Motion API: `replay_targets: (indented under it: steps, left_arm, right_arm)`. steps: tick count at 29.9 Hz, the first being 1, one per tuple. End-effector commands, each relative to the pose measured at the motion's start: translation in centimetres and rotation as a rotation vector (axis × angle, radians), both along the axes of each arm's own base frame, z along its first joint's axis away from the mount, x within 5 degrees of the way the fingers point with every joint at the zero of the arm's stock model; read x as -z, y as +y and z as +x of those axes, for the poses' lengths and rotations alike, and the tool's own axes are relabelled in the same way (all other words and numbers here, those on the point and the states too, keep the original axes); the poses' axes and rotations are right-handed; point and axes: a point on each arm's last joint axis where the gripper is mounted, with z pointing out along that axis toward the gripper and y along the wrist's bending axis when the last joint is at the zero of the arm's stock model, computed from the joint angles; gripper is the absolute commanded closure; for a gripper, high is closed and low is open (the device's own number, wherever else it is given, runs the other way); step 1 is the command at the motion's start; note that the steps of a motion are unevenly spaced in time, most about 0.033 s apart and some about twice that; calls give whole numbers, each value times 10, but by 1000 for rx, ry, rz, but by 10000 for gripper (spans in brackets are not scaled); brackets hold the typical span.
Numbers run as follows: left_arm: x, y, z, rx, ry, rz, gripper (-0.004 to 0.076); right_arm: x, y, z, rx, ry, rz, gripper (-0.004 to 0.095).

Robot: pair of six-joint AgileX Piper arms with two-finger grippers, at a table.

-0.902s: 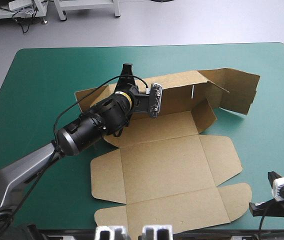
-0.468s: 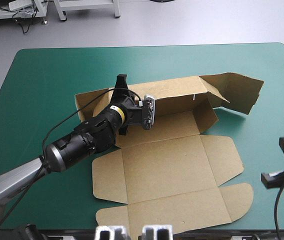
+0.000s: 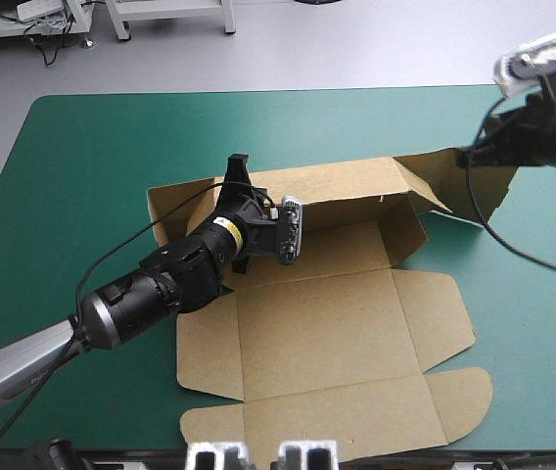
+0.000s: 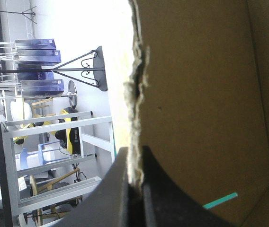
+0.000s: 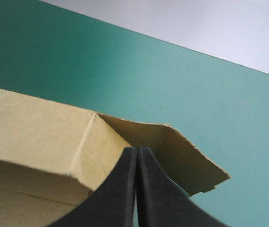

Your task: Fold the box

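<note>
High view: shows the brown box (image 3: 327, 333) spread at the middle of the teal-green table (image 3: 92, 157), base and near flaps flat, back wall raised. Finds the left gripper (image 3: 238, 164) at that wall's left part, clamped on its top edge; in left wrist view, sees the ragged board edge pinched between the black fingers (image 4: 172, 203). Puts the right gripper (image 3: 469, 152) above the upright flap at the box's far right end, fingers pressed together into one point, tip by the flap's fold; cannot tell whether touching.
</note>
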Motion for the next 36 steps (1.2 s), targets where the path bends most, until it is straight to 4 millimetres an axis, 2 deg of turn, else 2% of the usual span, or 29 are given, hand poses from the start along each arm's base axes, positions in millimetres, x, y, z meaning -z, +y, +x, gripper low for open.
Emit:
replay_targets:
  steps: [1, 5, 9, 12, 17, 22, 27, 32, 36]
  left_arm:
    - [-17, -1, -9, 28, -40, -57, 734]
    - [-17, -1, -9, 18, -32, -74, 734]
    - [-17, -1, -9, 16, -31, -76, 734]
    - [-17, -1, -9, 16, -31, -76, 734]
    - [-18, -1, -8, 17, -35, -73, 734]
    - [-18, 0, -8, 15, -36, -71, 734]
    - [-17, 0, -8, 9, -32, -74, 734]
    - [-17, 0, -8, 7, -32, -73, 734]
    - [-17, 0, -8, -11, -18, -107, 734]
  right_arm:
    - [-9, 4, 40, -18, -27, 18, 921]
    - [1, 8, 95, -29, 59, 3, 932]
    - [16, 13, 139, -28, 77, 20, 932]
    - [28, 15, 163, -31, 86, 18, 932]
    - [66, 12, 192, -33, 187, -1, 932]
    - [102, -4, 201, -17, 318, 46, 933]
    - [130, -22, 192, -39, 425, 63, 933]
    - [140, -37, 175, -61, 470, 78, 933]
    - [142, -38, 163, -124, 469, 155, 933]
